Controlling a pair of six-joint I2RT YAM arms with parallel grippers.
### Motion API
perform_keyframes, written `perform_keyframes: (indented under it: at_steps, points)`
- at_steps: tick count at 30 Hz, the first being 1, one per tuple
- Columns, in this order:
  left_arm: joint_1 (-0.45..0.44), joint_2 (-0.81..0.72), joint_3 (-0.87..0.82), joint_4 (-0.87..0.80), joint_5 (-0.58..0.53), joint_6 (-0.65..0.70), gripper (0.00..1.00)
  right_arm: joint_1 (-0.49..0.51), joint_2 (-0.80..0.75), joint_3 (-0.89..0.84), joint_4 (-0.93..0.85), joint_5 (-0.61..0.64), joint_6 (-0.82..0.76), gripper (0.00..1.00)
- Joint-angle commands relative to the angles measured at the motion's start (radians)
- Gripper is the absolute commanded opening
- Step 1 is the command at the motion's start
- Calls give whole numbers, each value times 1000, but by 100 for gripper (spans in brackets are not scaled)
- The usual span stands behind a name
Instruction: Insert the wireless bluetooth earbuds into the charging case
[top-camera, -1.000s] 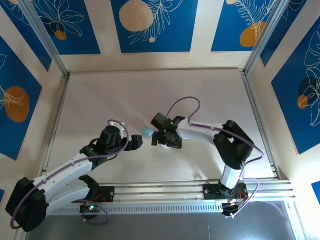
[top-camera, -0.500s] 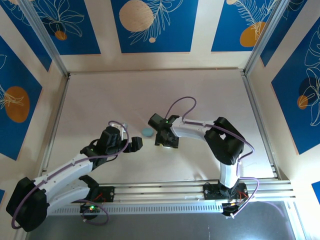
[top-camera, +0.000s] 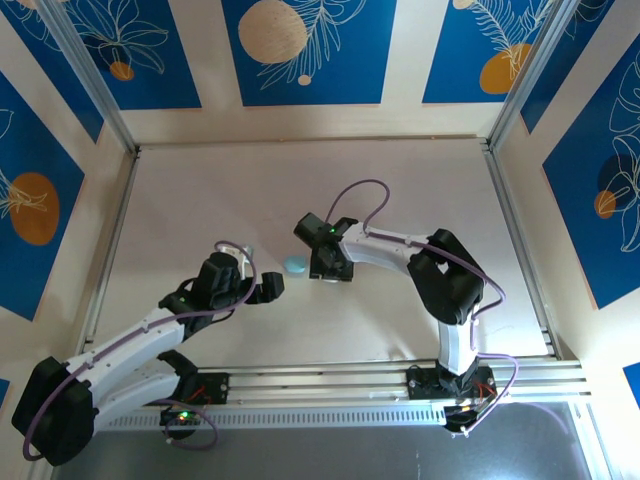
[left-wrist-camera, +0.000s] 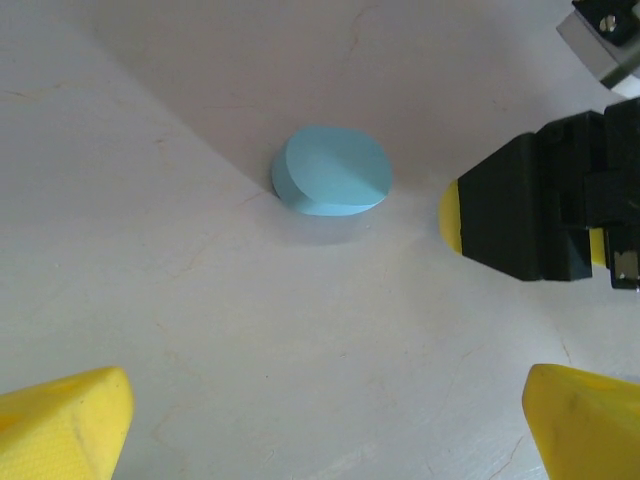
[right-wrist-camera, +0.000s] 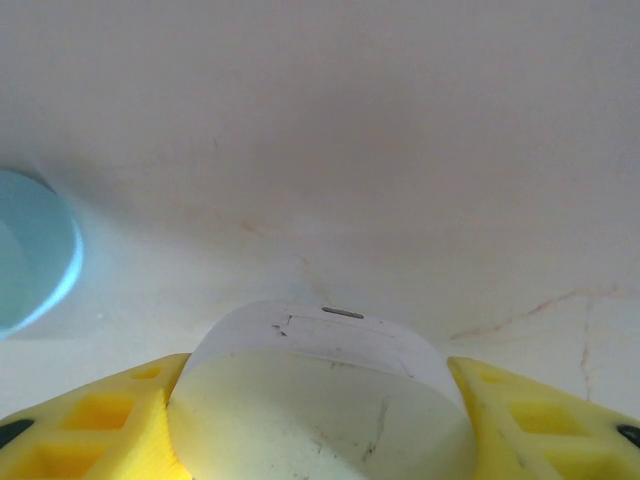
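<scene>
White charging case (right-wrist-camera: 320, 345): smooth oval, closed, w/ a small dark slot mark on the top edge and faint scuffs on its face. It sits betw. the right gripper (right-wrist-camera: 320, 400) fingers (right-wrist-camera: 100, 420). The yellow pads touch both sides, so the gripper is grasping it low over the table (top-camera: 400, 200).

Blue charging case (left-wrist-camera: 332, 170): pale blue, oval, lid closed, matte. It lies flat on the table by itself. From the top cam the blue case (top-camera: 295, 265) is near table centre, just left of the right gripper (top-camera: 330, 270) and just up-right of the left gripper (top-camera: 272, 288), touching neither. The right wrist cam catches its rim (right-wrist-camera: 30, 260) at the left edge, near the white case but apart from it.

Tiny pale blue bit (top-camera: 250, 250) beside the left wrist, part of the gripper's camera mount.

Left arm: runs diagonally from the lower-left base up and right, wrist low, gripper (left-wrist-camera: 322, 415) aimed at the blue case. Its jaws are spread wide w/ nothing betw. them.

Right arm: upright from the lower-right base, elbow bent, forearm running left to centre, purple cable looping above. Its black-and-yellow gripper (left-wrist-camera: 530, 220) shows to the right of the blue case in the left wrist cam.
</scene>
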Motion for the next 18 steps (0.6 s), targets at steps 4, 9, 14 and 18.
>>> perform_keyframes:
  at_steps: [4,9,14,18]
  points:
    - [21,-12,4,-1,-9,25,100,-28,69,72,-15,-5,-87,50]
    - [26,-3,13,2,-17,29,100,-39,104,92,-4,-37,-115,53]
    - [32,17,41,-6,-36,41,100,-44,92,74,10,-58,-132,61]
    - [36,17,81,-36,-69,64,100,-51,54,56,26,-81,-151,70]
